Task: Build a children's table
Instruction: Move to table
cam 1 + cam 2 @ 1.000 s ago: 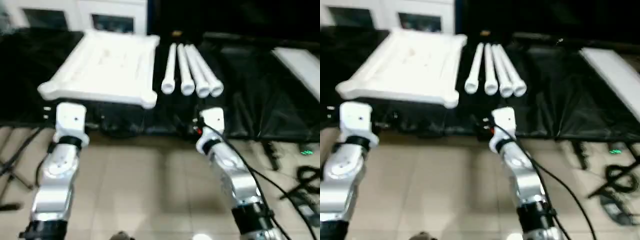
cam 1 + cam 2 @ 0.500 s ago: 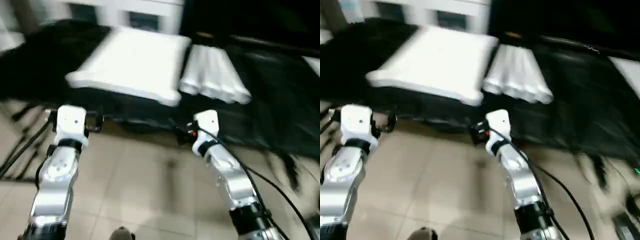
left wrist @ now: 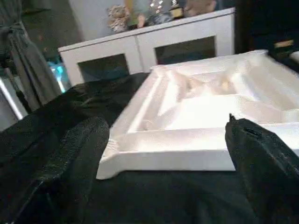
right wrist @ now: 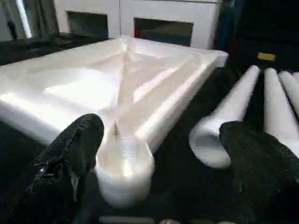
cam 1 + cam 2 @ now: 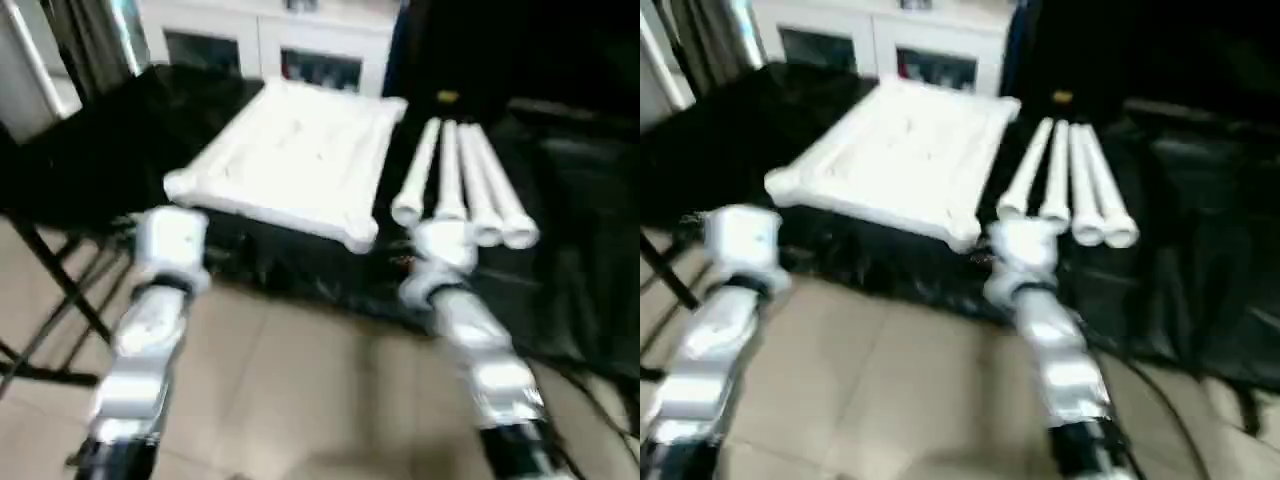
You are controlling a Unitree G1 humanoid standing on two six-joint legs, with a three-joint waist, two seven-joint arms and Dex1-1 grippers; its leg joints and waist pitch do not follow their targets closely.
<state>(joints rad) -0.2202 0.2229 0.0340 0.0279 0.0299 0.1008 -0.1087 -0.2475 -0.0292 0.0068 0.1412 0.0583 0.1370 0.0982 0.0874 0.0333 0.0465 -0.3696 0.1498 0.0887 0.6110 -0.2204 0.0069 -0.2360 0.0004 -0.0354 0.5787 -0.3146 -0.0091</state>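
Note:
The white tabletop (image 5: 290,160) lies upside down on a black-covered surface, with its raised rim and round corner sockets facing up. Several white tube legs (image 5: 462,188) lie side by side just right of it. My left gripper (image 3: 168,154) is open, level with the tabletop's near left corner (image 3: 110,158) and a short way in front of it. My right gripper (image 4: 163,158) is open too, facing the near right corner socket (image 4: 124,163) and the open end of the nearest leg (image 4: 210,140). Nothing is between either pair of fingers.
The black cloth (image 5: 100,140) covers the bench and hangs over its front edge. A white cabinet (image 5: 280,40) stands behind it. Black stand legs (image 5: 60,290) cross the tiled floor (image 5: 300,380) at the left.
The camera has swung, so the whole picture has shifted. Both forearms now reach closer to the bench's front edge. Both grippers have stayed open.

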